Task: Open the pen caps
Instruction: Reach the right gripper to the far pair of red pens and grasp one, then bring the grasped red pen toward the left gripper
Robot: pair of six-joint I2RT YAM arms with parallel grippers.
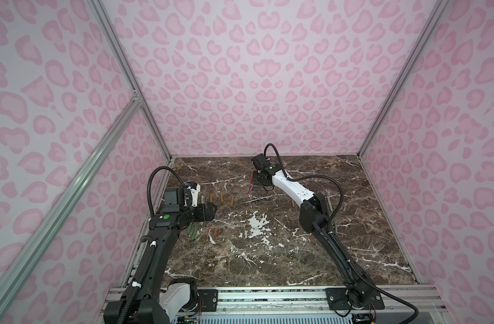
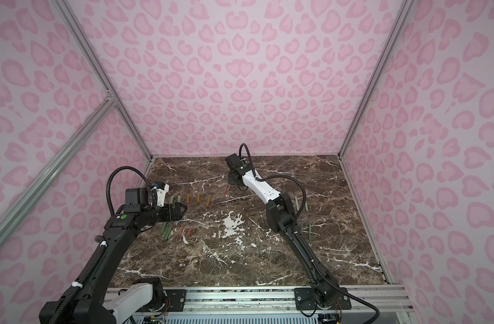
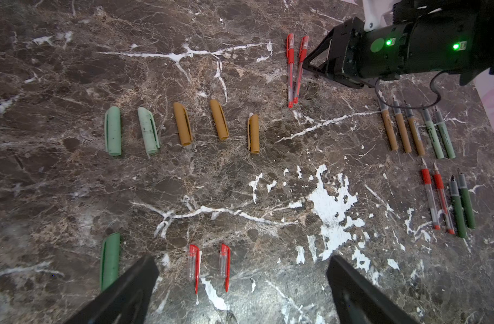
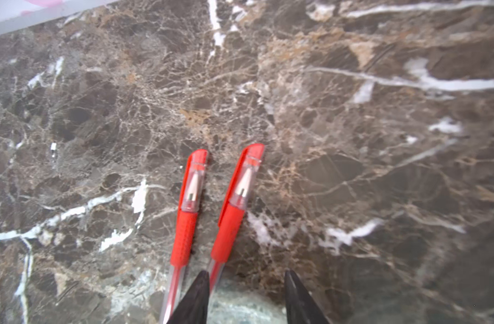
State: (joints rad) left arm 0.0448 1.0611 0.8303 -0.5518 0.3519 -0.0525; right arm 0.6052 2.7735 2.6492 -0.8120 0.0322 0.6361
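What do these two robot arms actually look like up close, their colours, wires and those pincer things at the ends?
Both arms are mostly black with white shell sections. A ribbed black cable loops over each wrist. The left arm carries a round green sticker; small green lights glow on the right arm. Each ends in black, pointed, wedge-shaped jaws: left gripper, right gripper.

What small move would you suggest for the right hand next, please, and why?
Probably shift the right hand sideways over the nearer capped red pen and close: its fingers stand apart with nothing between them, and both red pens beside it still wear their caps.
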